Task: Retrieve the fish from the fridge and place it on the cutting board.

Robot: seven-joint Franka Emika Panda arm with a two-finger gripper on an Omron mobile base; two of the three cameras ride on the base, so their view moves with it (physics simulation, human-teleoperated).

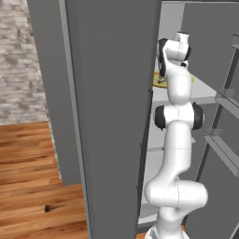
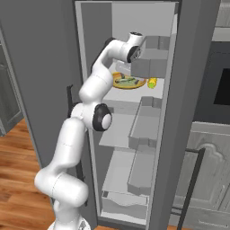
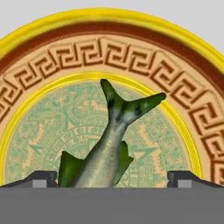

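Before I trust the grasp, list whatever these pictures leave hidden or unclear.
- Fish: in the hand view its head end runs off the bottom edge; the tail shows.
- Plate: cut off by the hand view's sides and bottom.
- Gripper: the open fingers show as tips alone; contact with the fish cannot be told.
- Left base view: the fridge wall and the arm cover most of the shelf.
- Right base view: the fish on the plate is too small to make out.
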